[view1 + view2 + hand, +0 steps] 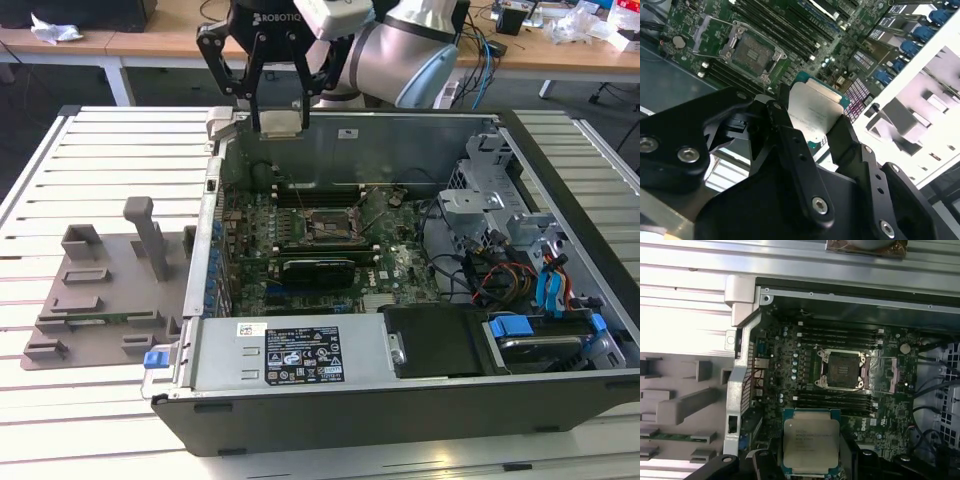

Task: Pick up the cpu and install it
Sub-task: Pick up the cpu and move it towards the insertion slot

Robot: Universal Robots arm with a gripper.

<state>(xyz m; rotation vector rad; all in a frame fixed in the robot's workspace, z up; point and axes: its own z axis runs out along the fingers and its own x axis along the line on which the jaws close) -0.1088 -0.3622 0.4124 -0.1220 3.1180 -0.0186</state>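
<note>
The gripper [279, 118] is closed on the cpu [280, 124], its two black fingers [786, 131] pinching opposite edges, so those edges are hidden in the second wrist view. In the exterior view the chip shows as no more than a pale slab between the fingertips, in the air over the far wall of the open computer case [400, 412]. The arm above it is cut off by the picture's edge. The second wrist view shows the cpu's silvery metal lid [815, 112] on a green board, with faint lines of engraved print. The socket [330, 228] is a silver-framed square with a wire lever. It sits bare on the green motherboard [385, 262] between rows of dark memory slots, well below the chip and not touching it. The case lies on its side on the white slatted bench [110, 150]. A black-and-white sticker [303, 355] of small print and symbols sits on the grey metal cover by the case's near wall. White lettering marks the gripper's body. A grey plastic tray [90, 300] with upright posts rests just beside the case, toward the bench edge on the exterior view's left.
</note>
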